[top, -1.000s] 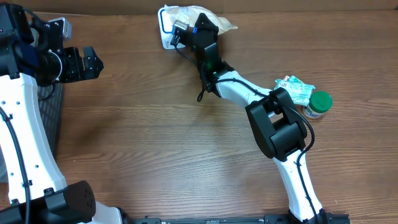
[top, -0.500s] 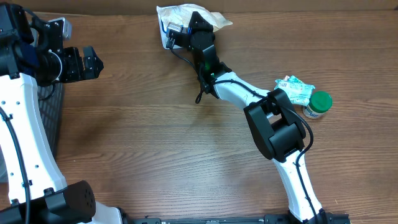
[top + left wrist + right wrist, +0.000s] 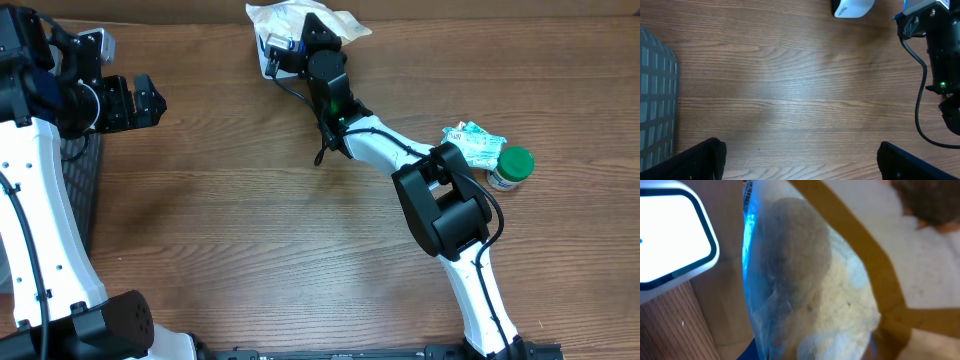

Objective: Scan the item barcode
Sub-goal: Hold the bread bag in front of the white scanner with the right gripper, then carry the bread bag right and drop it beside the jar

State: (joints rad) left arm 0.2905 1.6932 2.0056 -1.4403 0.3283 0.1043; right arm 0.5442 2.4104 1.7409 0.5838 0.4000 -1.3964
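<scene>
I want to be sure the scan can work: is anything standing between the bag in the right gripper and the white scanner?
Nothing visible stands between them. The right gripper holds the clear bag close beside the scanner, and the right wrist view shows only a narrow open gap between the two.

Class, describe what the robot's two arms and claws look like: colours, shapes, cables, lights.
Both arms have white link shells joined by chunky black joint housings: left arm, right arm. The left claw is black with two blocky fingers. A black cable loops along the right arm, near a green light.
</scene>
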